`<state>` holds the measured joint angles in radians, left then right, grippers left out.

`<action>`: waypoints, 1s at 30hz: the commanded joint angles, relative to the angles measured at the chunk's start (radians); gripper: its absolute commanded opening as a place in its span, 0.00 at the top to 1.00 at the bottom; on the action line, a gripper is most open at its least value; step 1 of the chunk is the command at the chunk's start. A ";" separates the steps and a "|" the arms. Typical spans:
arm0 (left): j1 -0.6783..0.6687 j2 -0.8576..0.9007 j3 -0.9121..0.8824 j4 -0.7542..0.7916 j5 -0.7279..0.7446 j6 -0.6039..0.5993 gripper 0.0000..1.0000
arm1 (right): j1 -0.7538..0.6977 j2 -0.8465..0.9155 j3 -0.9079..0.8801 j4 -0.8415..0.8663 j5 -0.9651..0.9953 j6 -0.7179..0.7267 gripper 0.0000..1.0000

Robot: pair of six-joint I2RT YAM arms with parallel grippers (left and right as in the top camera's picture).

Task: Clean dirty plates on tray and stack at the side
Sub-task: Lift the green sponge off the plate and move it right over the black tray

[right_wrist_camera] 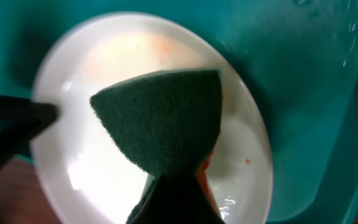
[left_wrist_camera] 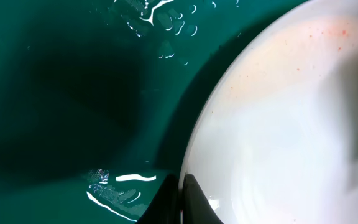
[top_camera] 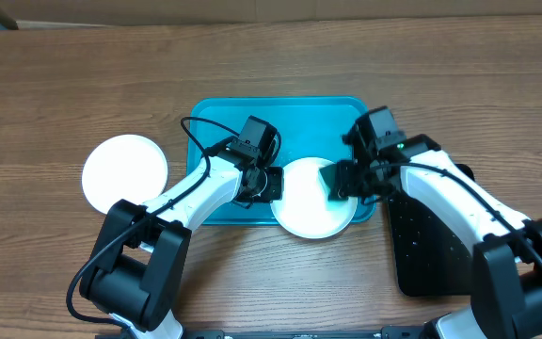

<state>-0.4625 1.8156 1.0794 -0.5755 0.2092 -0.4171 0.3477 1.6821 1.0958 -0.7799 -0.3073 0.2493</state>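
Two white plates, one turquoise tray [top_camera: 216, 122], one green sponge [right_wrist_camera: 160, 118], one black tray [top_camera: 426, 254].
Smeared plate [top_camera: 310, 215] sits on the turquoise tray's near rim. Other plate [top_camera: 125, 171] is on the table to the left. Left gripper [top_camera: 269, 184] is pinched shut on the smeared plate's rim. Right gripper [top_camera: 344, 179] is clamped on the sponge, over that plate.

Large rectangular plastic tray [top_camera: 309, 118]: bright turquoise from overhead, deep teal-green in the wrist views, with white glare streaks on wet patches. Round shallow plate on the tray [top_camera: 304, 212]: glossy white, with a faint orange-red smear and fine orange specks near the rim. Second round plate [top_camera: 125, 169]: plain white. Scouring sponge [right_wrist_camera: 166, 118]: dark green fuzzy face, orange layer beneath. Wooden tabletop [top_camera: 64, 85]: brown, streaked grain. Smaller rectangular tray [top_camera: 431, 254]: black, finely speckled.
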 commanded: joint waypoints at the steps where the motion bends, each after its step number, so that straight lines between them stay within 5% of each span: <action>1: 0.005 -0.016 -0.005 0.000 -0.010 -0.013 0.96 | 0.000 -0.093 0.115 -0.031 -0.007 -0.020 0.96; 17: 0.005 -0.016 -0.005 0.000 -0.010 -0.013 0.96 | -0.016 -0.122 0.149 -0.268 0.345 0.116 0.96; 24: 0.005 -0.016 -0.005 0.001 -0.010 -0.013 0.96 | 0.014 -0.120 0.138 -0.327 0.294 -0.011 0.91; 30: 0.005 -0.016 -0.005 0.001 -0.010 -0.013 0.96 | 0.023 -0.120 0.134 -0.350 0.450 0.081 0.95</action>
<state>-0.4625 1.8156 1.0794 -0.5751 0.2092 -0.4171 0.3695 1.5646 1.2343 -1.1282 0.0395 0.2855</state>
